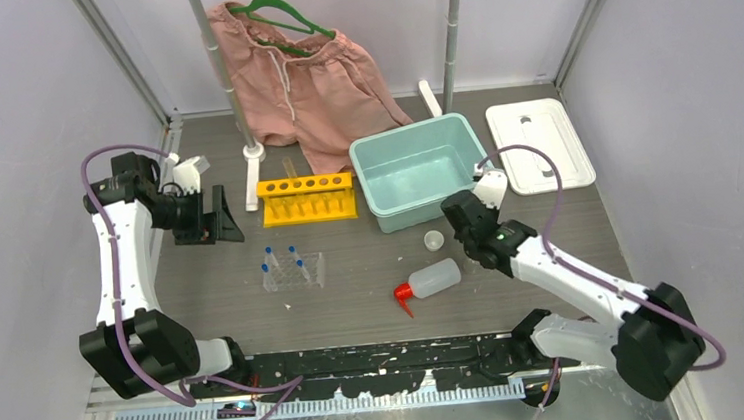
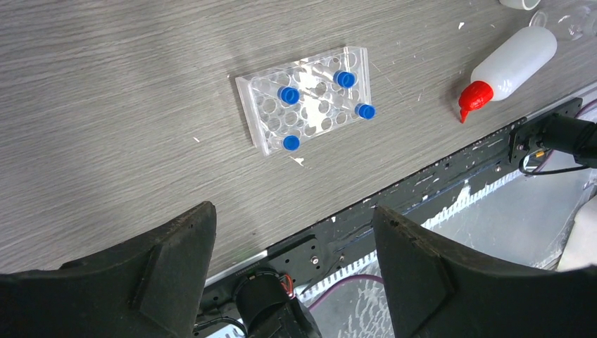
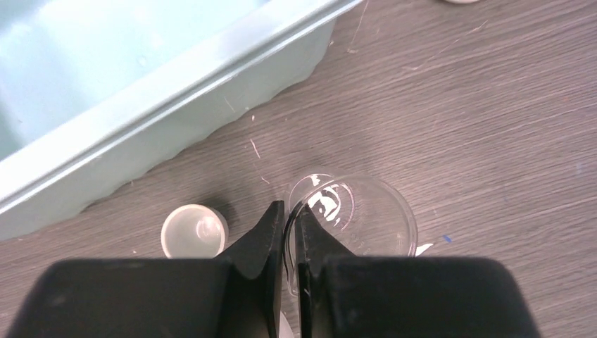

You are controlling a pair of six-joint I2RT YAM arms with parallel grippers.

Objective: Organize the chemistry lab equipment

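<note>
1. The right arm is nearer. The right fingers point(image 3: 264, 243) are pinched narrow on the near rim wall of the beaker point(image 3: 366, 211), apparently one inside and one outside.
2. The beaker sits mouth up, seemingly on the bench point(image 3: 493, 105), its body just ahead and right of the fingers. The bin point(image 3: 176, 120) lies near, ahead-left, and the cup point(image 3: 195, 231) is just left.
3. The left fingers point(image 2: 176, 246) stand wide and empty, well apart, facing the rack point(image 2: 306, 98).

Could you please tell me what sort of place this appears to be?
Probably a robot test cell staged as a chemistry bench: a walled-in table holds a yellow tube rack, blue-capped vials in a clear rack, and a clear beaker.
</note>
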